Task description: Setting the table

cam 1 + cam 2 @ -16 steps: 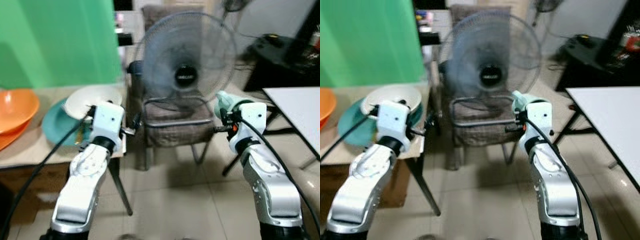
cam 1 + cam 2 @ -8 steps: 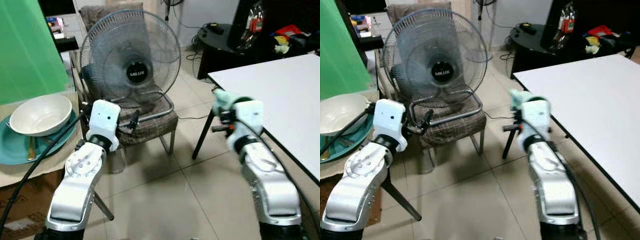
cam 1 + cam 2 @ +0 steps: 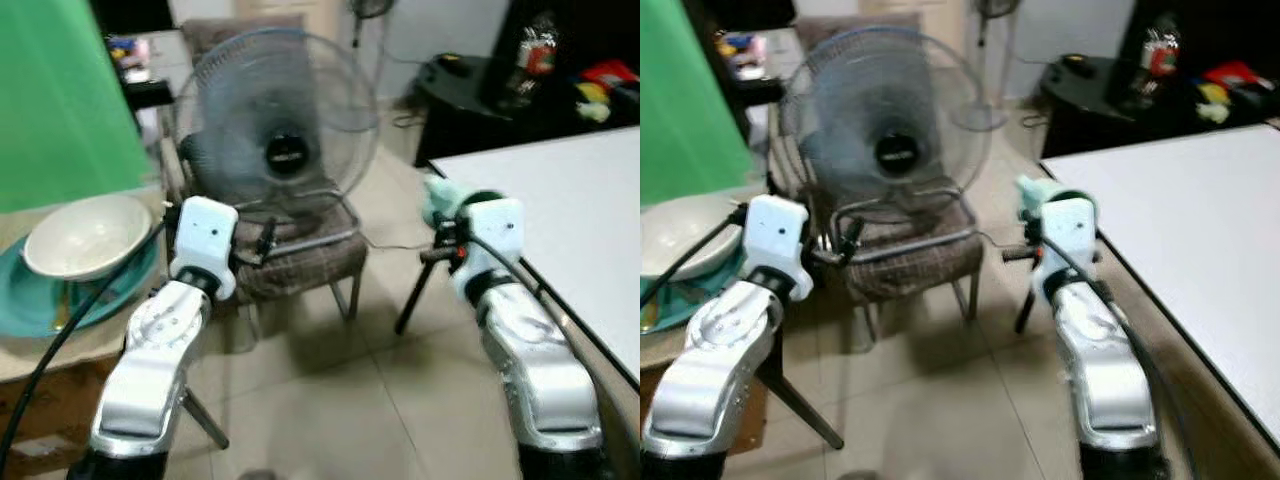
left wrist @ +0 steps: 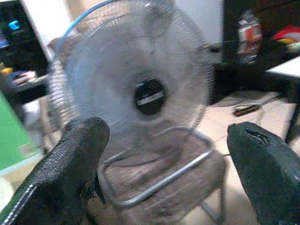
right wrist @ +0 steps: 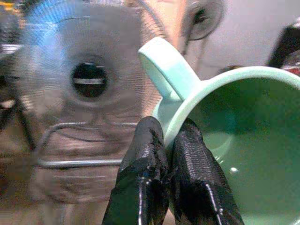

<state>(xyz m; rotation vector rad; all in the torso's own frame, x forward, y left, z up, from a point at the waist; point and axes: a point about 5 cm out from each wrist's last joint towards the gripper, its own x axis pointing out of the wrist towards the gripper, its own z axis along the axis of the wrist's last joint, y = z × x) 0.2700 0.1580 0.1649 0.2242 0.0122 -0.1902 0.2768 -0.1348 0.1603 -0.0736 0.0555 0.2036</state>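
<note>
View swung right; right gripper (image 5: 168,176) jaws pinch the green mug (image 5: 229,140) rim.

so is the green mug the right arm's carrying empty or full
Empty: the mug, pinched at its rim by the right end effector, shows a bare green inside.

We see a mint-green mug (image 5: 225,140) pinched in our right gripper's (image 5: 171,145) black fingers, grey mesh fan (image 3: 285,125) ahead, brown plaid chair seat (image 3: 300,265), white bowl (image 3: 88,236) on teal plate (image 3: 30,305) beside our left gripper (image 4: 164,159), white table (image 3: 570,220)
</note>
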